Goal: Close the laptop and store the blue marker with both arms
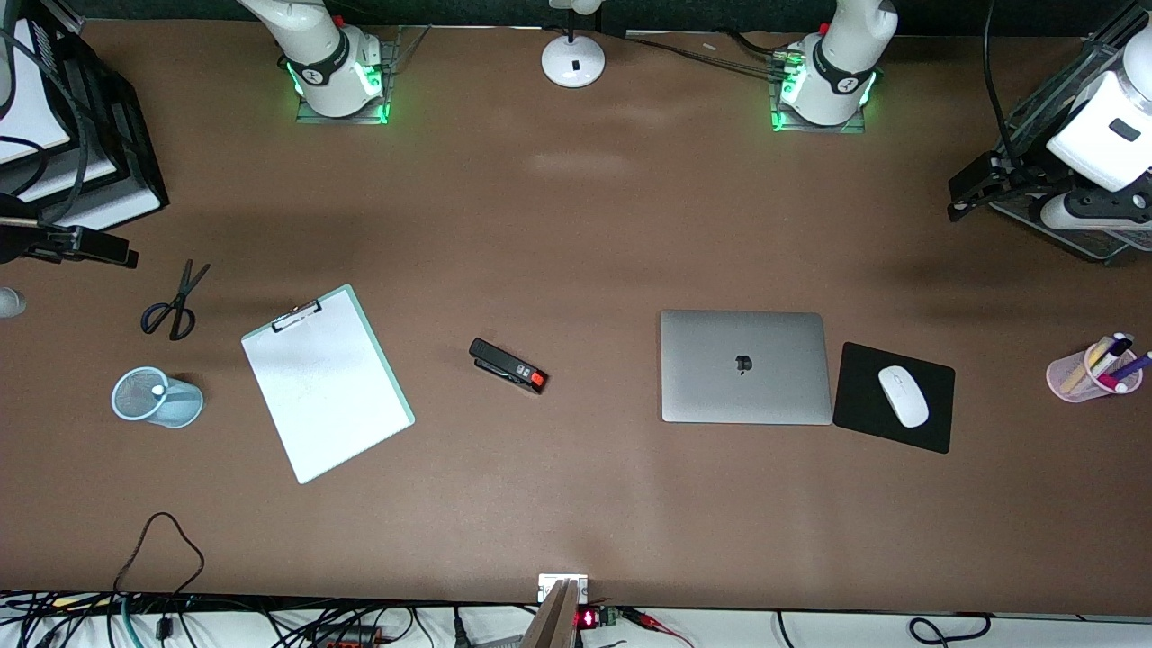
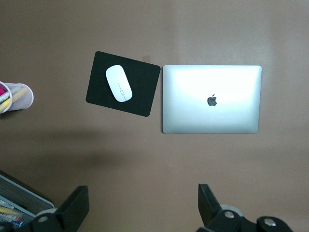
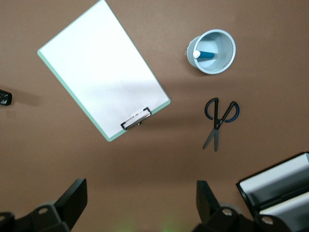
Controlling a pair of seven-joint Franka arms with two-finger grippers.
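Silver laptop (image 1: 745, 366) lies shut beside the mouse pad (image 1: 936, 423), marker (image 3: 208, 55) in the cup (image 3: 227, 65) at the table's nine o'clock — both claws, left gripper (image 2: 144, 207) and right gripper (image 3: 141, 204), spread high — a careless descent could topple that cup.
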